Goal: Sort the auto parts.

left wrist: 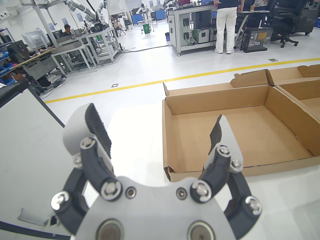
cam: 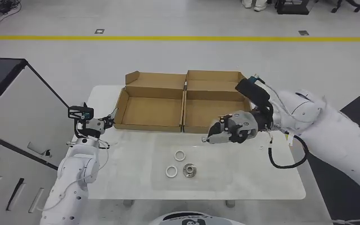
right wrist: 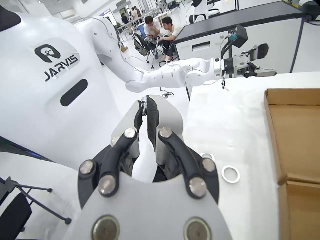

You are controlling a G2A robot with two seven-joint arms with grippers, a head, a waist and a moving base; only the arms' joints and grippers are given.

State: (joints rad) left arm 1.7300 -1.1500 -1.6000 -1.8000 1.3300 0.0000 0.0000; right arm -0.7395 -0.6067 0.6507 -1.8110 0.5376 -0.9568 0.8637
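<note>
White table (cam: 129, 169): boxes (cam: 152, 111), rings (cam: 180, 156), bearing (cam: 189, 170)

**Three parts loose on the counter, two boxes behind**

Two open cardboard boxes sit side by side at the far part of the white counter (cam: 253, 174), touching along their shared wall: the left box (cam: 149, 111) and the right box (cam: 214, 109). Nearer the front lie a white ring (cam: 180, 155), a second white ring (cam: 171, 171) and, just beside that one, a round metal part (cam: 189, 170). The left gripper (cam: 108, 120) is at the left box's outer side wall. The right gripper (cam: 209, 138) hangs over the counter just in front of the right box's near wall, apart from the rings. A yellow floor line (cam: 169, 38) runs beyond the counter.
</note>
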